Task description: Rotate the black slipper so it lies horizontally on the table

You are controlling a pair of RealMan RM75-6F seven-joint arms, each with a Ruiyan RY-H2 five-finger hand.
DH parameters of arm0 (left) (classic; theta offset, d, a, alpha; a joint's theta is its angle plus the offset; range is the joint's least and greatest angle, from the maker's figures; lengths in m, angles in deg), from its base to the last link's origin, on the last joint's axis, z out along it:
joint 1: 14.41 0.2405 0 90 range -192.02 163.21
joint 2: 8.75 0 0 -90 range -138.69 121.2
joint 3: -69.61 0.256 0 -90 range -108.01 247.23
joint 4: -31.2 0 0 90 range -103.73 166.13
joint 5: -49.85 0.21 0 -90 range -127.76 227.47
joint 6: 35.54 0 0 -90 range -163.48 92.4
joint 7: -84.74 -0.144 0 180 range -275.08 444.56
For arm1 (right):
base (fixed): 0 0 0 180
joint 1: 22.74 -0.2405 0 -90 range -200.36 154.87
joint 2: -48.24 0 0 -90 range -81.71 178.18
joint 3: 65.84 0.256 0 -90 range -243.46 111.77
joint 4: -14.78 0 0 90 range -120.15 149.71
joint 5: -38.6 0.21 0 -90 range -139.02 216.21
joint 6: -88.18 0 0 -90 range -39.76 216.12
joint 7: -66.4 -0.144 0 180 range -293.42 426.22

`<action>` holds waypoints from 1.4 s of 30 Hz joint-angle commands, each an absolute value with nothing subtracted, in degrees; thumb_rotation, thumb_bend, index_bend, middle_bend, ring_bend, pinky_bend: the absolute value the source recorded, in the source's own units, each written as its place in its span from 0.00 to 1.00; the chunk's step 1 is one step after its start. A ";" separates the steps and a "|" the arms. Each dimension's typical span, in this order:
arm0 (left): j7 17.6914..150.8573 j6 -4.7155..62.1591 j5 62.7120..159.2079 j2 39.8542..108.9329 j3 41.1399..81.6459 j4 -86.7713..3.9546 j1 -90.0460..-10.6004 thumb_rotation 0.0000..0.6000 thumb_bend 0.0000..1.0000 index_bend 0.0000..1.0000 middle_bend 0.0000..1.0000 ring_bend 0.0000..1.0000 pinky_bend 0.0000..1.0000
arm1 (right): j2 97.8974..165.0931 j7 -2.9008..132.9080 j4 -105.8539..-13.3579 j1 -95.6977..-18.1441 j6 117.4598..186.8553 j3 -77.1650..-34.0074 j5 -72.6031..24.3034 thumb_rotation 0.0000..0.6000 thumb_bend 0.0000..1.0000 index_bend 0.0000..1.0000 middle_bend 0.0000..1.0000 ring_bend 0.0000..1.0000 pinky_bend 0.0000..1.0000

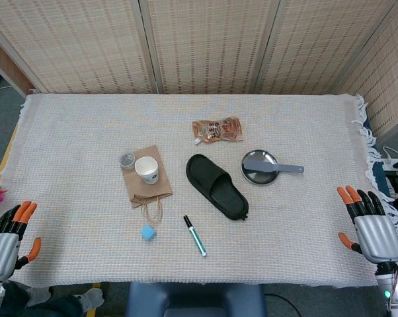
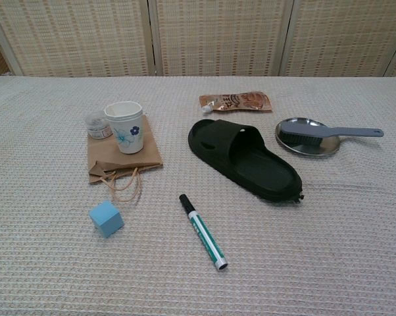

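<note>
The black slipper (image 1: 217, 185) (image 2: 243, 158) lies sole down near the middle of the table, set diagonally with one end toward the back left and the other toward the front right. My left hand (image 1: 7, 241) hovers at the table's front left corner, fingers apart and holding nothing. My right hand (image 1: 370, 224) is at the front right edge, also with fingers spread and empty. Both hands are far from the slipper and appear only in the head view.
A marker (image 1: 195, 236) (image 2: 203, 231) lies in front of the slipper. A blue cube (image 2: 106, 218), a brown paper bag (image 2: 119, 155) bearing a paper cup (image 2: 125, 126) and a small jar (image 2: 98, 125) sit left. A snack pouch (image 2: 236, 101) and a brush on a metal plate (image 2: 308, 136) are behind and right.
</note>
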State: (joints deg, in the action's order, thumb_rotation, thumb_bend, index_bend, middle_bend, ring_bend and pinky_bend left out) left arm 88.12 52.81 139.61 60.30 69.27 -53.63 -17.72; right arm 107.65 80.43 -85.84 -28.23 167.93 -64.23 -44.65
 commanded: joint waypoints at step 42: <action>90.45 50.04 137.16 60.65 68.68 -52.09 -18.55 1.00 0.49 0.00 0.00 0.00 0.10 | 146.93 105.49 -50.84 -64.12 145.07 -48.15 -9.60 1.00 0.20 0.25 0.14 0.01 0.19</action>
State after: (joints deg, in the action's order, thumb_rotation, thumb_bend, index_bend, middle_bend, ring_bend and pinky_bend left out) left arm 90.42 50.06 137.19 60.65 68.70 -52.11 -18.54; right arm 146.00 105.49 -51.95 -63.56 144.55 -48.45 -9.60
